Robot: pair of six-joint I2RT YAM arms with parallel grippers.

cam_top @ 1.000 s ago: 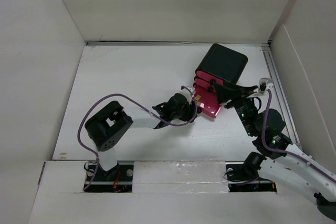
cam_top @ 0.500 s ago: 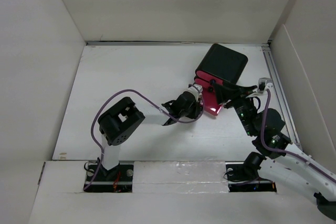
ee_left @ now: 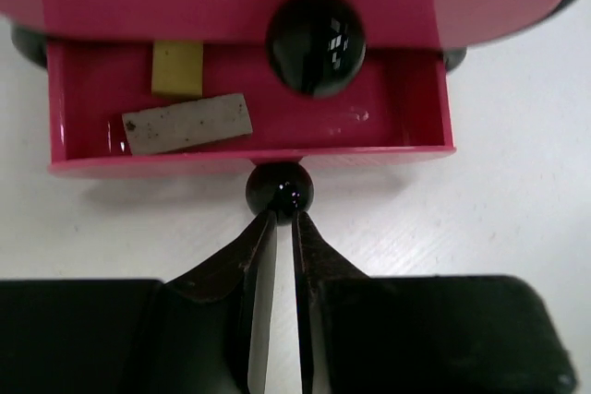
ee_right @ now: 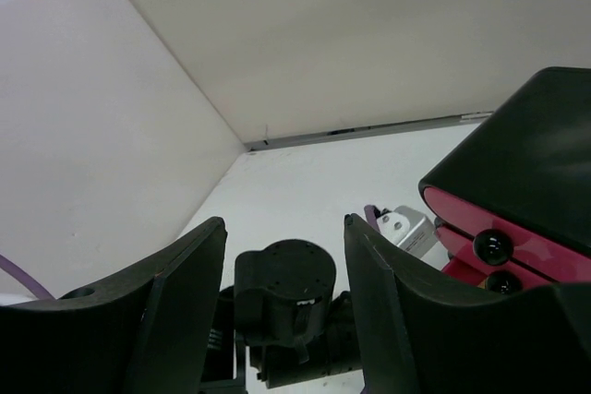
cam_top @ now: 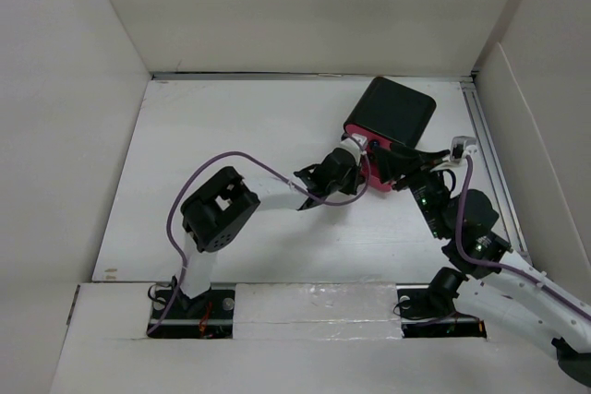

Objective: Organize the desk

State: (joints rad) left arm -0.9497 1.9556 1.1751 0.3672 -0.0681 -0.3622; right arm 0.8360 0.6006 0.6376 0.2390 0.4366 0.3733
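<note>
1. We take the cabinet (cam_top: pixel 392 110) as landmark: a black, matte, round-cornered box with glossy pink drawer fronts. It sits turned at an angle on the desk (cam_top: pixel 231 126).
2. The desk is a flat, matte white top. It lies under the cabinet and spreads out wide to the cabinet's left and front.
3. The bottom drawer (ee_left: pixel 249 149) stands partly out of the cabinet. It is a thin-walled pink tray with a smooth, shiny floor.
4. Inside it we see a small yellow block (ee_left: pixel 177 66) at the back and a grey speckled stick (ee_left: pixel 187 124) lying flat in front of the block.
5. The drawer's knob (ee_left: pixel 280 189) is a glossy black ball. The upper knob (ee_left: pixel 315 43) is the same shape.
6. The left gripper (ee_left: pixel 284 219) is in front of the cabinet, closed to a thin slit and gripping nothing. Its tapered black tips touch the bottom knob.
7. The right gripper (ee_right: pixel 284 228) is at the cabinet's front right, about half spread, with nothing between its fingers.
8. Plain white walls (cam_top: pixel 305 6) close the desk behind and beside the cabinet, and a metal rail (cam_top: pixel 485 136) runs just right of the cabinet.
9. Space is tight at the cabinet front, where both arms crowd in. A purple cable (cam_top: pixel 240 159) loops over the desk left of the cabinet.
</note>
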